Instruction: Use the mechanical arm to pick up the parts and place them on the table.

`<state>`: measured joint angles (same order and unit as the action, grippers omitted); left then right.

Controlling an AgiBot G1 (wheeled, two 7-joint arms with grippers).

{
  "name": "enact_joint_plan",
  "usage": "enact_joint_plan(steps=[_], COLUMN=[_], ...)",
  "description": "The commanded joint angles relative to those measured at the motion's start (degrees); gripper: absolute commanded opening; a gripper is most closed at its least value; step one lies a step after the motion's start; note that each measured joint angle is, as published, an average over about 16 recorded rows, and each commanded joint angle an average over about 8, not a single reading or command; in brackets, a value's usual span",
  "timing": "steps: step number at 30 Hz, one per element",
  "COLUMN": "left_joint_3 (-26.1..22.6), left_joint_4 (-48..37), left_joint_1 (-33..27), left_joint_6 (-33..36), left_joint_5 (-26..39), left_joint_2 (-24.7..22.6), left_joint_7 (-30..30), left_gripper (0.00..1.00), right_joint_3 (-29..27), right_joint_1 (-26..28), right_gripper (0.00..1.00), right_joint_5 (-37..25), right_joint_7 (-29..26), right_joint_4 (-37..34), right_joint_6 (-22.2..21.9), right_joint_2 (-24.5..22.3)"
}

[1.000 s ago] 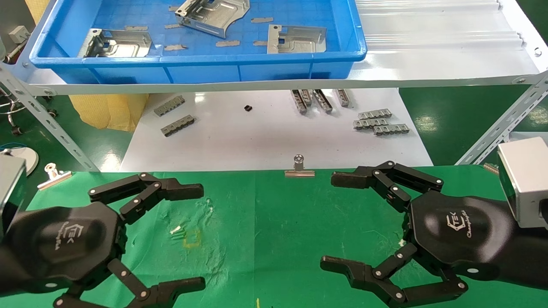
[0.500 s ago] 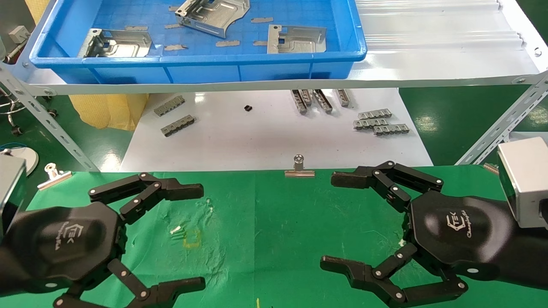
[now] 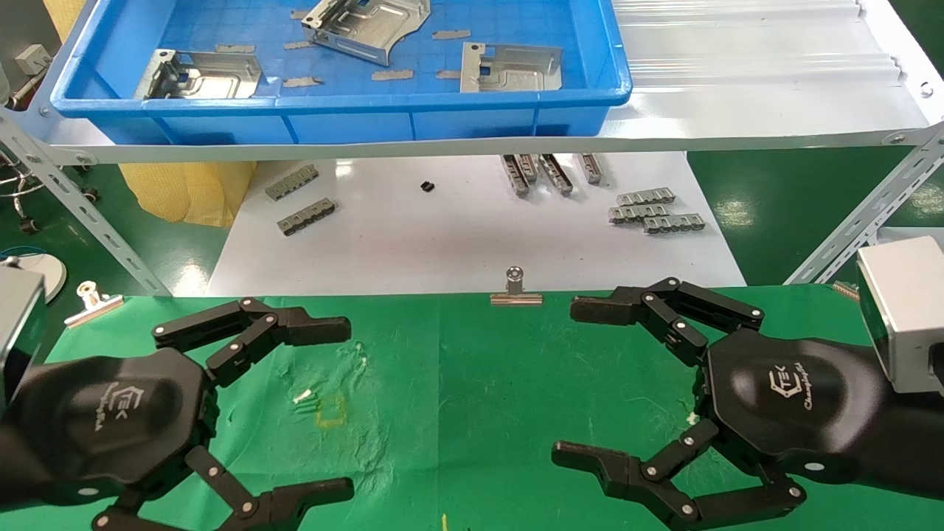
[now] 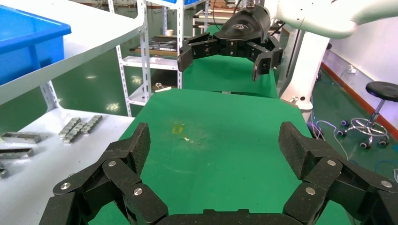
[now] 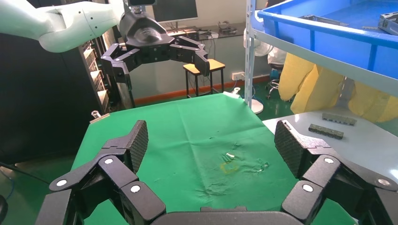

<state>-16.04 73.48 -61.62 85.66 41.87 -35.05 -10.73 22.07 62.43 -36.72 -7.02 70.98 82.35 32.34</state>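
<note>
Three silvery sheet-metal parts lie in the blue tray (image 3: 339, 103) on the raised shelf at the back: one at the left (image 3: 199, 74), one at the middle back (image 3: 369, 26), one at the right (image 3: 509, 68). My left gripper (image 3: 335, 409) hovers open and empty over the left of the green-cloth table (image 3: 472, 383). My right gripper (image 3: 575, 382) hovers open and empty over the right. They face each other. The left wrist view shows its own open jaws (image 4: 213, 143) and the right gripper (image 4: 225, 56) farther off. The right wrist view shows its own open jaws (image 5: 211, 140) and the left gripper (image 5: 159, 58).
A glossy white board (image 3: 457, 243) below the shelf carries small grey slotted strips (image 3: 302, 199) (image 3: 653, 209). Silver binder clips (image 3: 515, 289) (image 3: 92, 301) hold the cloth's far edge. Slanted shelf struts (image 3: 863, 221) stand at both sides. A faint yellow mark (image 3: 330, 413) is on the cloth.
</note>
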Motion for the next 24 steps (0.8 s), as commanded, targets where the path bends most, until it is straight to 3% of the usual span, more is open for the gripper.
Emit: enact_joint_plan(steps=[1,24], left_joint_3=[0.0,0.0], left_joint_4=[0.0,0.0], left_joint_1=[0.0,0.0], left_joint_6=[0.0,0.0], left_joint_5=[0.0,0.0], left_joint_2=[0.0,0.0], left_joint_7=[0.0,0.0], left_gripper=[1.00,1.00], right_joint_3=[0.0,0.0], right_joint_1=[0.0,0.0], right_gripper=[0.00,0.00], right_joint_5=[0.0,0.0], right_joint_7=[0.0,0.0], right_joint_4=[0.0,0.0], right_joint_6=[0.0,0.0], right_joint_2=[0.0,0.0])
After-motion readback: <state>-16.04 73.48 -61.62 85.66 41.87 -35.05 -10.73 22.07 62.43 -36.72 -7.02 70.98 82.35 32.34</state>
